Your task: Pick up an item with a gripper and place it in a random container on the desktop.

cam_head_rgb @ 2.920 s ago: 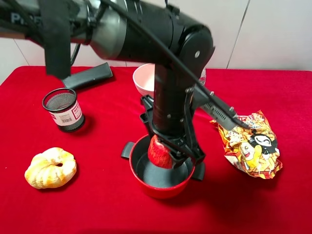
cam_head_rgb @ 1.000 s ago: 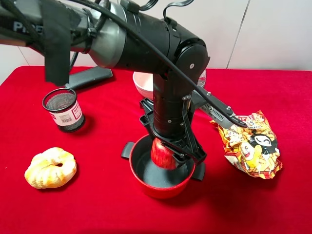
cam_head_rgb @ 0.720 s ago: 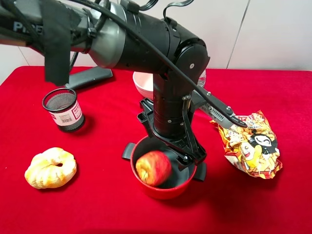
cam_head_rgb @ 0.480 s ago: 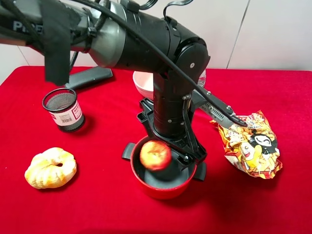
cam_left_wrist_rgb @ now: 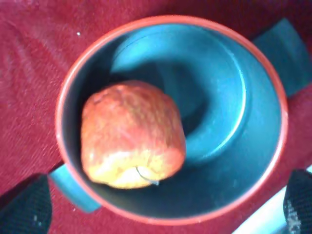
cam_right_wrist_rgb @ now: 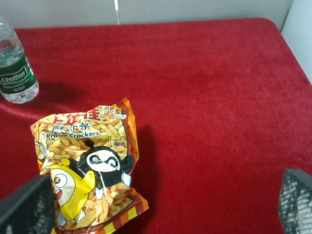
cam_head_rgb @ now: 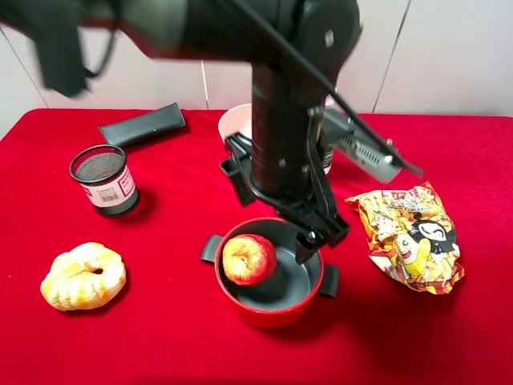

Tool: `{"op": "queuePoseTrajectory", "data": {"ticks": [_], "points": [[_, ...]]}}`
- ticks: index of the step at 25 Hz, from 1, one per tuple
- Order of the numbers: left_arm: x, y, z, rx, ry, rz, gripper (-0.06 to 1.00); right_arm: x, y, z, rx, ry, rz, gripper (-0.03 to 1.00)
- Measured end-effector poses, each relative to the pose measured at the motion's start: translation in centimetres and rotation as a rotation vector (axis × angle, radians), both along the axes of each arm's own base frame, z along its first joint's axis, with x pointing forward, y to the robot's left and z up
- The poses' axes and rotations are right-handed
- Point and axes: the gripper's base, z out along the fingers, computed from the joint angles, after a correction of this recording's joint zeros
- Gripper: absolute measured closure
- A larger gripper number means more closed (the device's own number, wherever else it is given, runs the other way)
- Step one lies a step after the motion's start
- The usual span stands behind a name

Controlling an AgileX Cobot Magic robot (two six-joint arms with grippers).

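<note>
The red apple (cam_head_rgb: 247, 260) lies inside the red pot (cam_head_rgb: 268, 313), against its left wall, on the red cloth desktop (cam_head_rgb: 160, 337). My left gripper (cam_head_rgb: 276, 210) hangs just above the pot's back rim, open and empty, clear of the apple. In the left wrist view the apple (cam_left_wrist_rgb: 131, 141) rests on the pot's dark grey inside, within the red rim (cam_left_wrist_rgb: 273, 97), and the left gripper (cam_left_wrist_rgb: 161, 204) has its fingertips (cam_left_wrist_rgb: 24, 204) spread wide at the frame's corners. My right gripper (cam_right_wrist_rgb: 161, 204) is open and empty above the cloth.
A braided bread roll (cam_head_rgb: 83, 276) lies front left. A black mesh cup (cam_head_rgb: 104, 180) and a black case (cam_head_rgb: 143, 124) are back left. A pink bowl (cam_head_rgb: 234, 128) stands behind the arm. A crackers bag (cam_head_rgb: 409, 237) lies right of the pot. A water bottle (cam_right_wrist_rgb: 14, 73) stands beyond the bag.
My left gripper opened and let the apple go into the pot. The apple rolled to the pot's left side. The left arm then rose a little.
</note>
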Motion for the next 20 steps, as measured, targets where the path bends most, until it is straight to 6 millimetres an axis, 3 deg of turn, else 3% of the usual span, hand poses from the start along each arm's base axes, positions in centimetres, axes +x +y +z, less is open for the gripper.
{"op": "queuePoseTrajectory", "data": {"ticks": [11, 20], "points": [[-1.3, 3.2, 8.5, -0.127, -0.15, -0.002, 0.01, 0.0, 0.0, 0.0, 0.0, 0.0, 0.0, 0.27], [-3.6, 8.4, 14.7, -0.222, -0.311, -0.003, 0.0, 0.0, 0.0, 0.0, 0.0, 0.0, 0.0, 0.27]]}}
